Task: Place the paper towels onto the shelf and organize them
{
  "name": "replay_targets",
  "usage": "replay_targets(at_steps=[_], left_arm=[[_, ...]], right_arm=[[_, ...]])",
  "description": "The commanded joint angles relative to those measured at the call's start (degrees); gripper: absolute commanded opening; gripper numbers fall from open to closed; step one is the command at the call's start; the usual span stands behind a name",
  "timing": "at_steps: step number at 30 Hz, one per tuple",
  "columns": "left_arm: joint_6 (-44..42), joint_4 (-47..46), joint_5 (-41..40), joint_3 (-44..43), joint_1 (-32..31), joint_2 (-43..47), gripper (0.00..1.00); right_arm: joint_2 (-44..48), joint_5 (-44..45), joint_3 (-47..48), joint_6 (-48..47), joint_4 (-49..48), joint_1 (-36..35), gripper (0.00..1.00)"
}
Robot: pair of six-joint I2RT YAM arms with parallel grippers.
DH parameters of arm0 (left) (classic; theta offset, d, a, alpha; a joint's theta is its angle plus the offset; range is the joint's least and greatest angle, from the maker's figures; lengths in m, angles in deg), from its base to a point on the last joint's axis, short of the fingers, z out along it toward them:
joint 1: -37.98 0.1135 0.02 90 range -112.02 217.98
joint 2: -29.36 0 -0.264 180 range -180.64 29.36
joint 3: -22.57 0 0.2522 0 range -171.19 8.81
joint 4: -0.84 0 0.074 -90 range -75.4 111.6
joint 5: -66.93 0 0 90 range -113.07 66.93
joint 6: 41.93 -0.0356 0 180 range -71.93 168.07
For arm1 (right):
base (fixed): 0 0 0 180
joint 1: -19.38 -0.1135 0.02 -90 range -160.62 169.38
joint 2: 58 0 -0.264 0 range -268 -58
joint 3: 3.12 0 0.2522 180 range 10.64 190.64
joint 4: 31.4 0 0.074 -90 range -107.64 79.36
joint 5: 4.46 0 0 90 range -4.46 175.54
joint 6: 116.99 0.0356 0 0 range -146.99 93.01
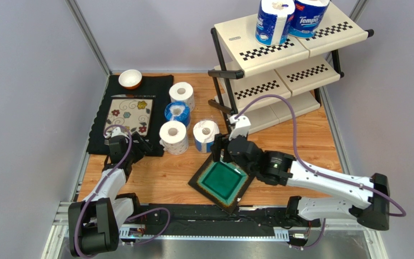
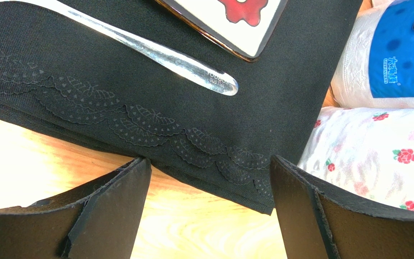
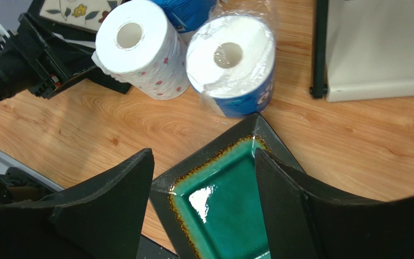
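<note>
While two blue-wrapped paper rolls (image 1: 274, 21) are sitting atop the cream checkered shelf (image 1: 236, 38), four loose rolls (image 1: 174, 137) are waiting, left gripper (image 2: 210, 162) and right gripper (image 3: 204, 154) gaping empty.

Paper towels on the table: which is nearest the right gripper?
The blue-wrapped roll just past the green plate's far corner, rightmost of the four; the floral roll beside it sits farther left.
</note>
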Motion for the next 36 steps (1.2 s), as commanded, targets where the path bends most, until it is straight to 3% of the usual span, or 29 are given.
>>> replay_targets(at_steps=[1,9,12,26,36], left_arm=[[0.78,3.12,1.21,1.84,0.12,-0.95,0.90],[0.70,3.12,1.13,1.93,0.21,-0.95,0.90],[0.61,3.20,0.78,1.93,0.12,-0.78,0.90],[0.61,3.12,0.77,1.93,0.12,-0.86,0.90],[0.78,3.12,1.13,2.02,0.12,-1.48,0.89]], right_arm=[[-6.89,-0.41,6.80,-6.89,-7.56,-0.91,0.72],[-20.78,-8.07,19.12,-16.13,-6.78,-0.74,0.73],[-24.04,-8.15,22.19,-14.47,-5.90,0.83,0.73],[-39.77,-30.11,38.28,-11.48,0.95,11.11,0.73],[-46.71,-31.19,44.70,-12.44,6.23,13.32,0.73]])
